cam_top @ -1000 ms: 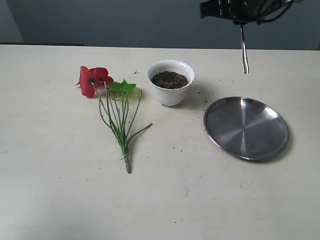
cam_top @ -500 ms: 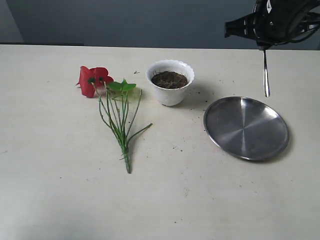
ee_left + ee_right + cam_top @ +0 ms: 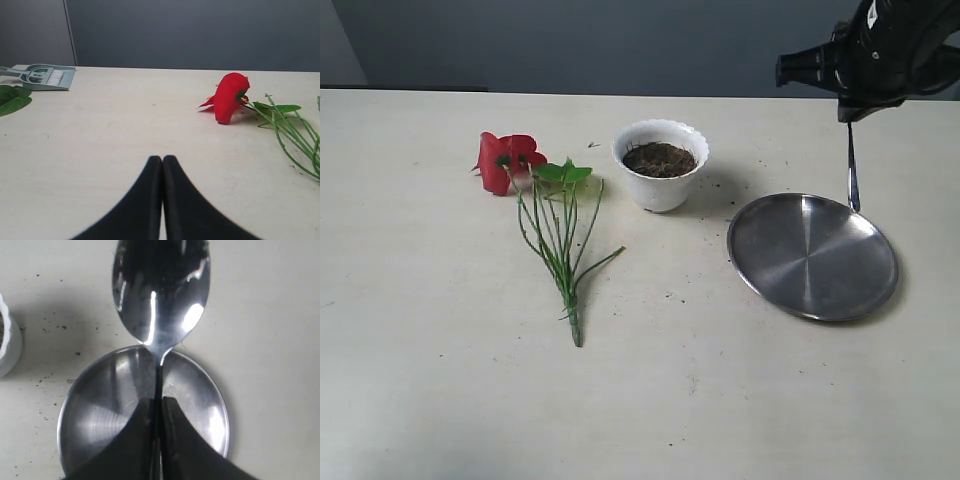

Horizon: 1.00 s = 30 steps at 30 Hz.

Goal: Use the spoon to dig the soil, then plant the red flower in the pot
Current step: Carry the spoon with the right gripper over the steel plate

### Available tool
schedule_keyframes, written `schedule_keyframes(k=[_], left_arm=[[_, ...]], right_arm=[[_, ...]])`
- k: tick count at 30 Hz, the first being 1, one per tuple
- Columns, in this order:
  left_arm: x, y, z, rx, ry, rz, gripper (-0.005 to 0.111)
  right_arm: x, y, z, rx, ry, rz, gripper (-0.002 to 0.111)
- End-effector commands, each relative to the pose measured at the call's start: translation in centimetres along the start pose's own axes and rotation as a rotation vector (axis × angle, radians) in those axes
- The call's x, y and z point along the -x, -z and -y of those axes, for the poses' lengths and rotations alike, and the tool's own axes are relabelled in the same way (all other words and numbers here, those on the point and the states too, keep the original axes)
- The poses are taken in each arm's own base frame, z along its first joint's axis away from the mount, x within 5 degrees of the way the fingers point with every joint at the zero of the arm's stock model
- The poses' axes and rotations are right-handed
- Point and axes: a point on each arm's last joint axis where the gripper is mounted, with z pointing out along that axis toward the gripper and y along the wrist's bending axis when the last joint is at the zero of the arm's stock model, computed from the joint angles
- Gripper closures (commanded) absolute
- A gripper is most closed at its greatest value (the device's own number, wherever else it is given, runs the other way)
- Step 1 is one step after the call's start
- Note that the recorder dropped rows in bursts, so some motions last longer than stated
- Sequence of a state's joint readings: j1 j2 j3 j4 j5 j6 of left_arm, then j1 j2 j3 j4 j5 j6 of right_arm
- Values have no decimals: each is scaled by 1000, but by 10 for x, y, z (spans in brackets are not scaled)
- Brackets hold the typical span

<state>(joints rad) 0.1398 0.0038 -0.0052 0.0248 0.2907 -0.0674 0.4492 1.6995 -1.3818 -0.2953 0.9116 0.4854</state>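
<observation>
Rightward and lower than a second ago, the right gripper (image 3: 847,112) pinches the spoon (image 3: 850,170), which hangs upright over the steel plate's (image 3: 812,256) far rim. Left of the plate stands the pot (image 3: 661,190) of soil (image 3: 659,159), and farther left lies the red flower (image 3: 506,160). The left gripper (image 3: 162,165) is pressed together, low over the table.

right gripper (image 3: 848,112): I am pinching the spoon (image 3: 852,170), which is hanging straight down | its lower end is sitting over the steel plate (image 3: 812,256), at the far rim | pot (image 3: 660,190) is holding soil (image 3: 659,158) | red flower (image 3: 508,160) is lying beside it
</observation>
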Motion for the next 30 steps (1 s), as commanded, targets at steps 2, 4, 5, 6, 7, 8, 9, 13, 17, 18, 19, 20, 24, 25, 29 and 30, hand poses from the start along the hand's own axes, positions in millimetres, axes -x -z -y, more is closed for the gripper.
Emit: schedule_keyframes(k=[2, 4, 5, 6, 7, 8, 9, 13, 17, 18, 19, 20, 24, 25, 29, 30], left_arm=[[-1, 0, 0, -1, -3, 4, 106], [-1, 0, 0, -1, -3, 4, 106], [-1, 0, 0, -1, -3, 4, 106], [-1, 0, 0, -1, -3, 4, 106], [-1, 0, 0, -1, -3, 4, 106], [-1, 0, 0, -1, -3, 4, 106], [-1, 0, 0, -1, -3, 4, 106], [-1, 0, 0, -1, -3, 4, 106], [-1, 0, 0, -1, -3, 4, 106], [-1, 0, 0, -1, -3, 4, 106], [-1, 0, 0, -1, -3, 4, 106], [-1, 0, 0, -1, -3, 4, 106], [-1, 0, 0, -1, -3, 4, 106], [-1, 0, 0, -1, -3, 4, 106], [-1, 0, 0, -1, -3, 4, 106], [-1, 0, 0, -1, -3, 4, 106]], right_arm=[[-3, -9, 14, 14, -2, -45, 109], [-6, -12, 15, 10, 4, -58, 109], [-8, -14, 16, 6, 10, -63, 109], [-10, -16, 17, 7, 6, -68, 109], [-12, -20, 16, 15, 5, -77, 109], [-14, -24, 17, 20, 2, -92, 109], [-15, -27, 15, 33, 7, -107, 109], [-18, -45, 7, 72, 16, -152, 109], [-23, -63, 3, 78, 34, -204, 109], [-25, -69, 2, 75, 45, -220, 109], [-26, -74, 1, 73, 49, -235, 109], [-28, -79, 0, 71, 57, -247, 109], [-31, -91, -1, 82, 66, -282, 109], [-31, -92, 0, 87, 62, -286, 109], [-33, -98, 4, 83, 58, -309, 109], [-33, -99, 6, 77, 60, -316, 109]])
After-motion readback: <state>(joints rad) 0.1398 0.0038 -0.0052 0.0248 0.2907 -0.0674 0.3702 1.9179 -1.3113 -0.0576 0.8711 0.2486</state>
